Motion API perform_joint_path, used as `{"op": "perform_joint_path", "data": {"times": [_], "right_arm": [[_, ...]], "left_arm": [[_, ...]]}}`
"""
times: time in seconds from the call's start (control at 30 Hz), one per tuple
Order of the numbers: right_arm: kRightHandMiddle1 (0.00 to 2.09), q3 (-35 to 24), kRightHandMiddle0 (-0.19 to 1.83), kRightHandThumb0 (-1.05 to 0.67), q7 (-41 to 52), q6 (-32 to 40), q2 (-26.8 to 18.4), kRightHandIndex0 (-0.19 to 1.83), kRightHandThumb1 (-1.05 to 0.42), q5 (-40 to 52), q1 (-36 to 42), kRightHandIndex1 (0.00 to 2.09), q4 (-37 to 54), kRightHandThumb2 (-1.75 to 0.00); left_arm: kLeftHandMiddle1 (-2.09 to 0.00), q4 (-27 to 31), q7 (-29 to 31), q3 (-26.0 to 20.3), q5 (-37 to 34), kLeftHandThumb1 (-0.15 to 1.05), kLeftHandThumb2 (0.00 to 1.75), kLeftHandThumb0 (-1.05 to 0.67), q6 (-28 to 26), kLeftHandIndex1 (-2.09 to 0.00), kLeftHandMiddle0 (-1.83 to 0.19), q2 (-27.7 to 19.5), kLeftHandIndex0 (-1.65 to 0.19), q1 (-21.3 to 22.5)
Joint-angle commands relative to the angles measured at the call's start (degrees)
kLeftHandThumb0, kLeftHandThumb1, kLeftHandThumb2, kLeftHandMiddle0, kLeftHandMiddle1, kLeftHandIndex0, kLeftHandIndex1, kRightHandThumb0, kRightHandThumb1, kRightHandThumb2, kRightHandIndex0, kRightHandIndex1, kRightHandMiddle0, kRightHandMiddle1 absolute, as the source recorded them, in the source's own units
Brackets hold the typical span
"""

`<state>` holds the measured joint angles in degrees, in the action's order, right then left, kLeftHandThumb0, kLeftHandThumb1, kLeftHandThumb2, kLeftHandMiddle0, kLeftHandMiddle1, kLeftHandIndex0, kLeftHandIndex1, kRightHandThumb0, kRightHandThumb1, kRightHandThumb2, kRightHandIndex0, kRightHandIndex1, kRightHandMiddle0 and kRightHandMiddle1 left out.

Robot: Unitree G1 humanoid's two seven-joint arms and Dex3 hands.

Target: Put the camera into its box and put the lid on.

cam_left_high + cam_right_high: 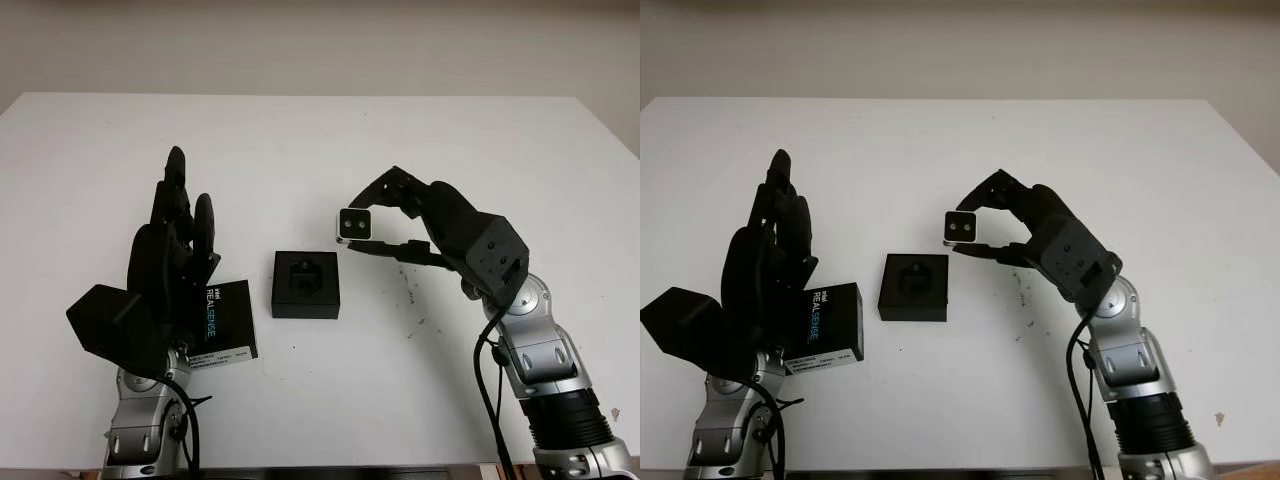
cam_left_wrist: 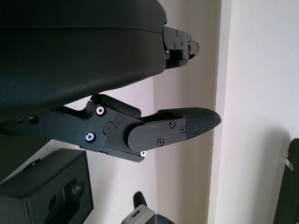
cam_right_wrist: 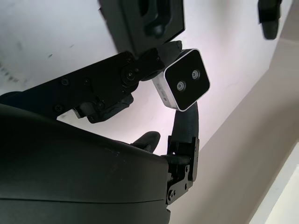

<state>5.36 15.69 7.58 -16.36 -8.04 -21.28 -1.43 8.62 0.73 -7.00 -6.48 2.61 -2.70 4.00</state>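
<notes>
In the head views, the open box [image 1: 306, 284] sat black on the white desk [image 1: 300, 150], its moulded recess facing up. Just right of the box and above desk level, the right hand [image 1: 385, 222] pinched the small silver camera [image 1: 352, 225], two lenses facing forward. Left of the box the lid [image 1: 225, 325] lay flat, partly hidden by the left hand [image 1: 175, 255], raised and released, holding nothing.

The left wrist view showed a bare finger [image 2: 187, 126] above the box corner [image 2: 46, 191].

The right wrist view gave the camera's dark lens face [image 3: 189, 79] close up, clamped between fingertips [image 3: 156, 58], the box [image 3: 149, 21] beyond.
</notes>
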Motion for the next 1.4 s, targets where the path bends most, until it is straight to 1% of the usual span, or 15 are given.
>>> {"op": "perform_joint_path", "data": {"times": [0.0,0.13,0.4,0.7,0.9,1.17,1.37], "right_arm": [[1.74,0.4,0.26,-0.42,0.1,0.9,1.0,0.13,-0.99,0.7,-0.2,0.64,0.7,-0.06],[1.78,1.5,0.25,-0.44,0.3,2.9,2.7,0.10,-1.00,1.0,0.5,0.65,0.7,-0.06],[1.78,2.6,0.25,-0.41,0.0,2.3,4.9,0.09,-0.98,1.4,2.3,0.69,-0.4,-0.05],[1.75,3.9,0.25,-0.38,-0.2,3.0,5.8,0.07,-0.97,1.1,3.6,0.70,0.0,-0.05],[1.73,4.5,0.26,-0.36,-0.4,1.8,6.0,0.06,-0.98,0.9,4.2,0.71,-0.7,-0.05],[1.71,5.1,0.26,-0.37,-1.1,2.6,5.9,0.06,-0.98,-0.2,4.2,0.72,-1.7,-0.05],[1.69,5.5,0.26,-0.38,-1.2,2.2,6.2,0.06,-0.98,-0.5,3.8,0.68,-3.4,-0.06]], "left_arm": [[-0.06,0.8,0.1,0.1,0.1,1.05,0.56,-0.59,0.5,-0.05,-0.01,0.0,0.00,-0.5],[-0.05,0.4,0.4,0.0,0.2,1.05,0.56,-0.59,1.0,-0.05,-0.01,-0.1,0.00,-0.5],[-0.06,0.8,-0.1,0.0,0.3,1.05,0.56,-0.59,0.4,-0.06,-0.02,0.1,0.00,-0.6],[-0.06,0.6,0.2,0.1,0.3,1.05,0.56,-0.59,0.8,-0.05,-0.02,0.2,0.01,-0.5],[-0.06,0.7,0.0,0.1,0.4,1.05,0.56,-0.60,0.6,-0.05,-0.02,0.2,0.00,-0.5],[-0.05,0.2,0.3,0.0,0.4,1.05,0.56,-0.59,1.1,-0.05,-0.01,0.0,0.00,-0.5],[-0.05,0.2,0.5,0.0,0.2,1.05,0.56,-0.59,1.3,-0.05,-0.01,0.0,0.00,-0.5]]}}
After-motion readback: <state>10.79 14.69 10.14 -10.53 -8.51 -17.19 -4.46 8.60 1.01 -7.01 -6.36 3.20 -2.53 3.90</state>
